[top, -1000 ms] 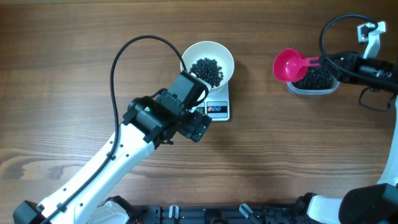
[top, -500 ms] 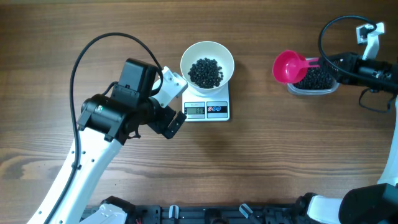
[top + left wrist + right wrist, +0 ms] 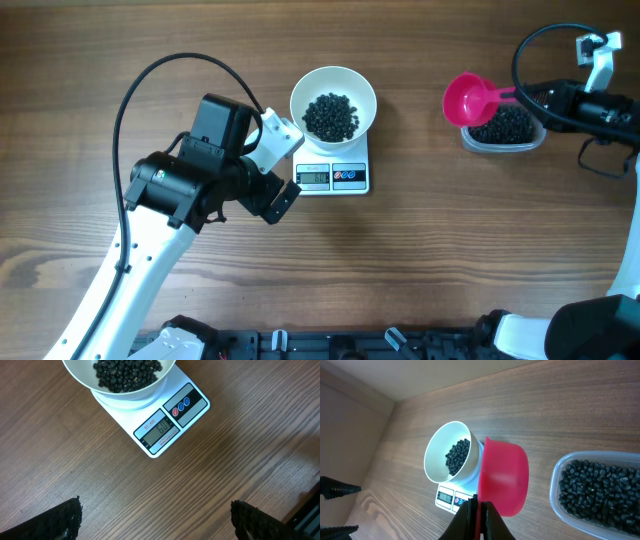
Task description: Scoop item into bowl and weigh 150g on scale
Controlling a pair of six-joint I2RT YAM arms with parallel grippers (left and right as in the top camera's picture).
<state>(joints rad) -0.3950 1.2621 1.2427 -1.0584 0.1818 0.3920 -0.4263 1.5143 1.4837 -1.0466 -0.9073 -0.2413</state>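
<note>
The white bowl (image 3: 333,102) sits on the white scale (image 3: 334,176) and holds a heap of black beads (image 3: 331,115). In the left wrist view the bowl (image 3: 120,382) is at the top with the scale (image 3: 167,422) display below it. My left gripper (image 3: 282,165) hangs open just left of the scale, its black fingertips (image 3: 67,517) wide apart over bare wood. My right gripper (image 3: 479,510) is shut on the handle of the pink scoop (image 3: 468,101), which hovers empty at the left end of the clear tub (image 3: 505,128) of beads.
The clear tub (image 3: 597,492) stands at the table's far right, well apart from the scale. My left arm crosses the lower left of the table. A black cable loops above it. Dark rails run along the front edge.
One second ago my left gripper was over the scale's front; it has swung left and now stays still. The pink scoop has shifted slightly right and up.
</note>
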